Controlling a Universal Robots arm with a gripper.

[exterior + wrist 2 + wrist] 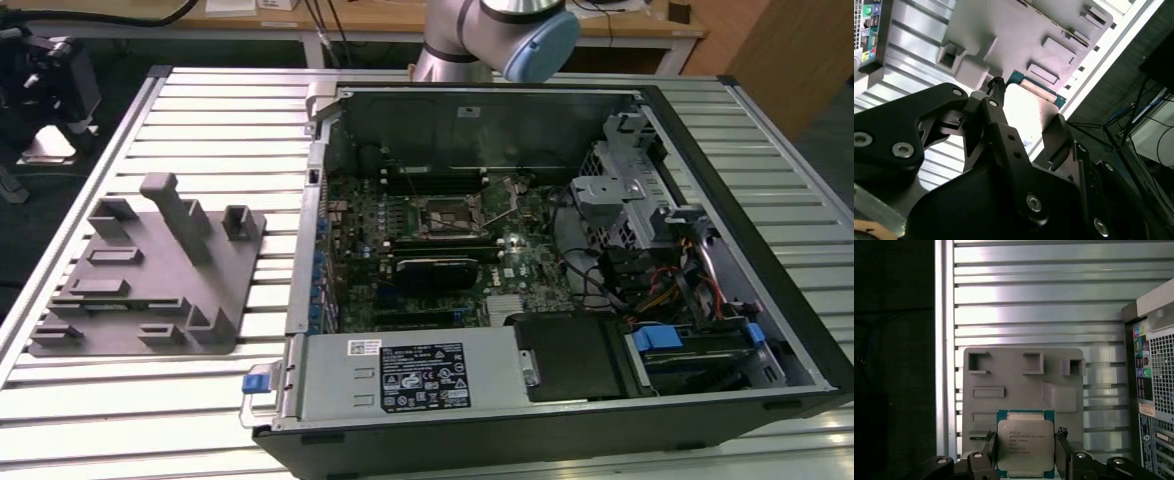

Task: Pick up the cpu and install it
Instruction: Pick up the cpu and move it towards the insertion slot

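The cpu (1025, 442) is a small square chip with a pale silver top and a green rim. It sits between the two black fingers (989, 447) of my gripper (1025, 450), which is shut on its sides. In the second wrist view the cpu (1029, 112) shows bright between the fingertips (1056, 132). Both wrist views show it held in the air above the grey plastic fixture (1024, 385), well clear of it. In the exterior view the open socket (451, 215) lies on the motherboard inside the case.
The open computer case (747, 330) lies on the slatted metal table (200, 120), with a power supply (414, 375), cables and drive bays inside. The grey fixture (147, 280) with upright posts stands at the exterior view's left. The arm (494, 40) rises at the back.
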